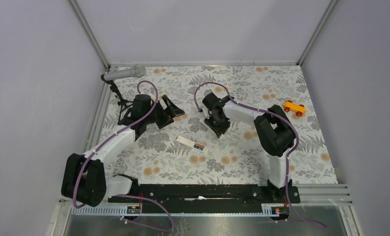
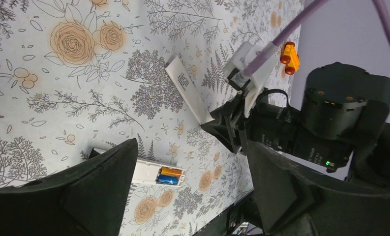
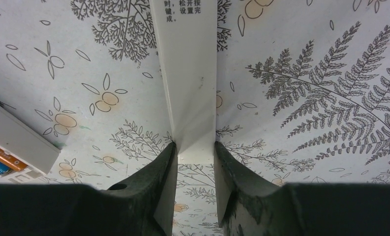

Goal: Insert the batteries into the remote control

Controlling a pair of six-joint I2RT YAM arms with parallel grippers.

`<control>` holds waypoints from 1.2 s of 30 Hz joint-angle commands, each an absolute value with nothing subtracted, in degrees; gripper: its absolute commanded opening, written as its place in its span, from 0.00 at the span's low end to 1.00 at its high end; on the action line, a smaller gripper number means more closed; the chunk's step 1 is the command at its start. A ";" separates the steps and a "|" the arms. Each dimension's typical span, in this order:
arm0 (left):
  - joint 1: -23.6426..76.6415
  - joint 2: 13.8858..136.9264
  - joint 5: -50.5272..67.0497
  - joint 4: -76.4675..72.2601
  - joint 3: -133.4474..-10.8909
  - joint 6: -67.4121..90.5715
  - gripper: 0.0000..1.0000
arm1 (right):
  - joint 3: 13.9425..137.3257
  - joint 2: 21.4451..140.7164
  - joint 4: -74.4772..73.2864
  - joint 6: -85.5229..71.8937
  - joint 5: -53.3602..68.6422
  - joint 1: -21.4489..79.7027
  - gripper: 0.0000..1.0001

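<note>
The white remote control (image 1: 187, 142) lies flat mid-table, and the blue and orange batteries (image 1: 199, 146) sit side by side in its slot. The left wrist view shows the remote (image 2: 146, 171) with the batteries (image 2: 169, 175) under the wide gap of my left gripper (image 2: 193, 196), which is open and holds nothing. My right gripper (image 3: 195, 157) is shut on the near end of the separate white cover (image 3: 188, 73). The cover slants down to the cloth just behind the remote (image 3: 15, 140). From the left wrist, the cover (image 2: 188, 91) juts out of the right gripper (image 2: 217, 125).
An orange-yellow toy car (image 1: 294, 107) stands at the back right. A grey microphone (image 1: 124, 73) on a black tripod stands at the back left, close behind my left gripper (image 1: 169, 113). A flowered cloth (image 1: 242, 157) covers the table, and walls close in three sides.
</note>
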State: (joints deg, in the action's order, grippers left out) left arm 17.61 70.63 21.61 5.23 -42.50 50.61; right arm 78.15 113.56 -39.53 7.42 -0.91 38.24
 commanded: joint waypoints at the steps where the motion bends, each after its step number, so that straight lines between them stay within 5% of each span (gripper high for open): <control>1: 18.49 73.52 23.29 -0.40 -43.29 52.38 0.86 | 78.21 110.23 -39.29 6.44 1.51 38.17 0.28; 10: 20.20 77.74 21.37 -3.94 -43.24 50.79 0.84 | 79.67 110.23 -42.90 2.46 4.58 38.23 0.33; 15: 20.39 77.32 19.64 -3.68 -41.99 49.65 0.85 | 76.31 108.02 -39.03 1.64 1.33 38.22 0.61; 22: 20.92 80.50 18.06 -3.96 -43.21 47.73 0.78 | 74.68 109.00 -36.58 -2.19 0.96 38.32 0.71; 28: 22.85 86.47 18.76 -4.65 -45.89 47.02 0.72 | 73.58 110.01 -35.46 -5.24 -5.59 38.65 0.64; 36: 23.85 92.63 19.55 -4.26 -50.59 49.54 0.64 | 72.19 110.24 -32.16 -0.42 -0.20 39.40 0.36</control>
State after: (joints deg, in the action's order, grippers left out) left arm 23.40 91.29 19.31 -1.43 -46.63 48.77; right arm 73.60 110.59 -34.94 -2.15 -2.44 38.46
